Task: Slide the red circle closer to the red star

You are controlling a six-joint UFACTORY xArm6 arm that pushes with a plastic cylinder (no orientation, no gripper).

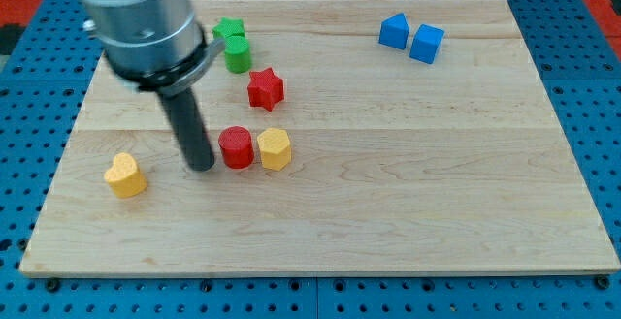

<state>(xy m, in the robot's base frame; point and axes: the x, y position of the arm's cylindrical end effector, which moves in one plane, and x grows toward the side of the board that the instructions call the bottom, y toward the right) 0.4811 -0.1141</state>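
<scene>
The red circle (236, 148) sits on the wooden board, left of centre. The red star (265, 88) lies a short way above it and slightly to the right. My tip (200, 167) is just to the left of the red circle, very close to it or touching its left side. A yellow hexagon-like block (275, 149) touches the red circle's right side.
A green star (229, 31) and a green cylinder (238, 53) sit above the red star. A yellow heart (125, 175) lies at the lower left. Two blue blocks (393, 31) (426, 44) sit at the upper right. The board's edge (320, 271) runs along the view's bottom.
</scene>
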